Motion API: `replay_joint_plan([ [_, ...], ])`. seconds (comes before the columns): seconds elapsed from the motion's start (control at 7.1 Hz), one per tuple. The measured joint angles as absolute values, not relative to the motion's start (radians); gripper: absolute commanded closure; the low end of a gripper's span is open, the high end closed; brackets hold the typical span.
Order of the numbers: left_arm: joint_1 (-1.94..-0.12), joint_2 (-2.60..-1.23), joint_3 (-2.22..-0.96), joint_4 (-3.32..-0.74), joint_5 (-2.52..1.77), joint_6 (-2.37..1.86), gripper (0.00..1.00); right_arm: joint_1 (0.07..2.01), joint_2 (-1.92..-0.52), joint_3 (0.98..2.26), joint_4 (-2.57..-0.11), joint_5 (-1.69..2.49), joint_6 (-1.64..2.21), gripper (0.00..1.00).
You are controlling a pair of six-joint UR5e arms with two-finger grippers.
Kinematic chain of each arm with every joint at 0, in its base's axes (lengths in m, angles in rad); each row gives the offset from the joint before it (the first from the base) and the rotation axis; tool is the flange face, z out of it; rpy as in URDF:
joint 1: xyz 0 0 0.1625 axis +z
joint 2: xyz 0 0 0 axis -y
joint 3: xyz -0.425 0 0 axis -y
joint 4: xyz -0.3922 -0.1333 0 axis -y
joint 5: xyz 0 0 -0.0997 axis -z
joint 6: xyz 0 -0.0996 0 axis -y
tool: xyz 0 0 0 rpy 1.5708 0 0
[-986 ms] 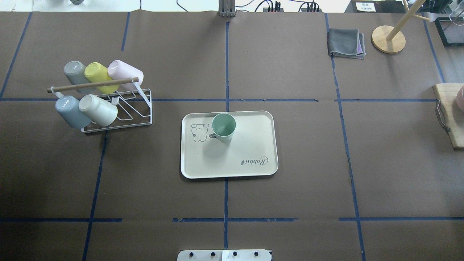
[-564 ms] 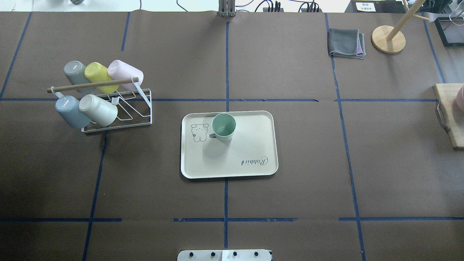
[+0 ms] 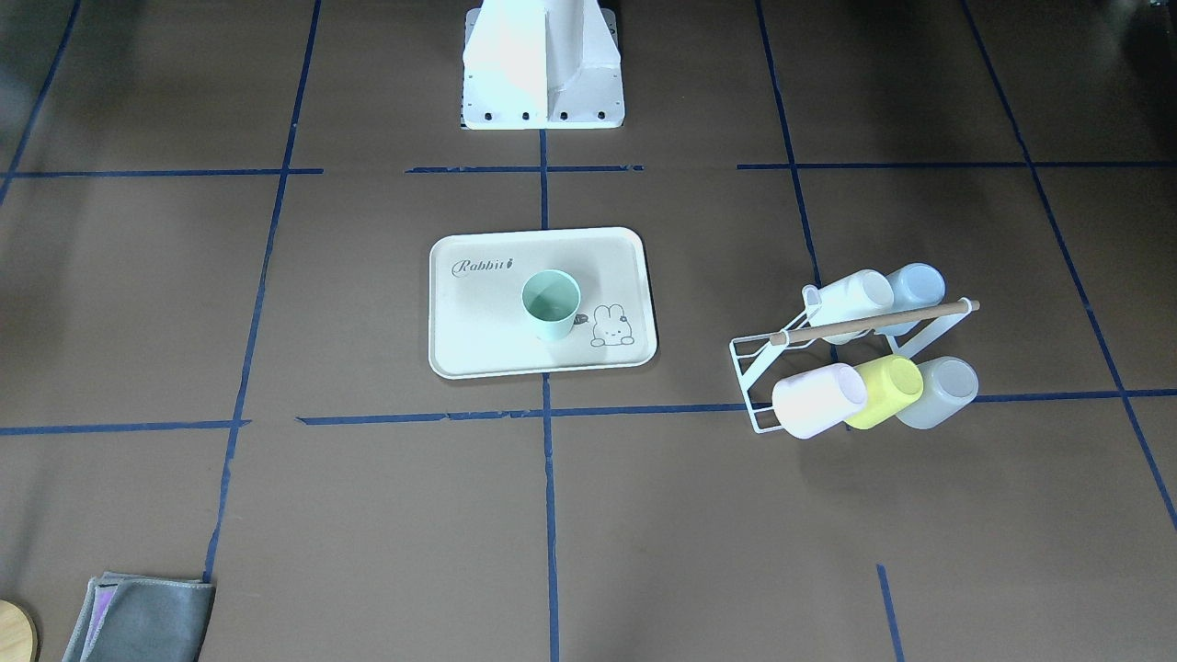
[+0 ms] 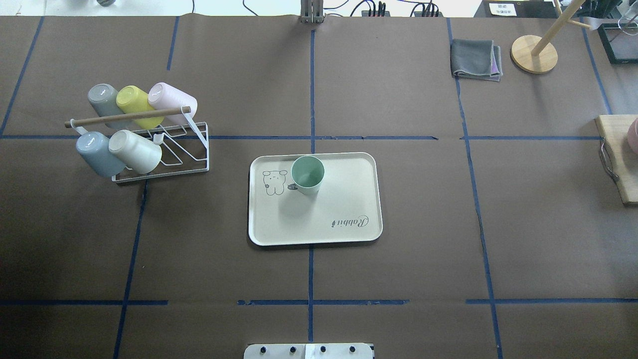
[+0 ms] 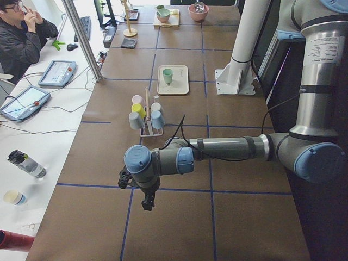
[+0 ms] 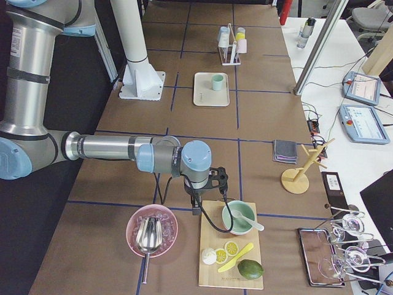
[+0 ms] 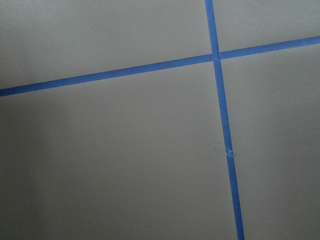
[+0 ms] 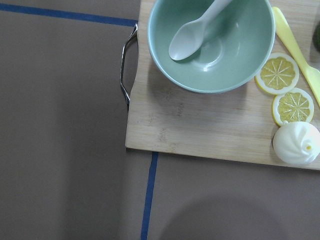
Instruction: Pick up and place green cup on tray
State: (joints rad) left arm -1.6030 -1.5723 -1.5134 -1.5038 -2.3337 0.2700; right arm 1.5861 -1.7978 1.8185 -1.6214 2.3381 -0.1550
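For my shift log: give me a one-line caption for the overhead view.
Green cup stands upright on the cream tray beside its rabbit drawing; a rack of five cups sits to the left.

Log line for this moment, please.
green cup: upright on tray | left gripper: far from tray, empty, open/closed state unclear | right gripper: far from tray, empty, open/closed state unclear

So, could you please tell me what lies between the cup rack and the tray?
Nothing does; the overhead view shows only bare brown table paper between the cup rack and the tray.
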Motion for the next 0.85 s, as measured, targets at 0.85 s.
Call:
replay_joint_plan([
  [0.85, -1.603, -1.566, -1.515, -1.503, -2.334, 0.27, 0.0, 1.586, -1.797, 1.822, -1.621, 2.341, -0.143, 0.0],
])
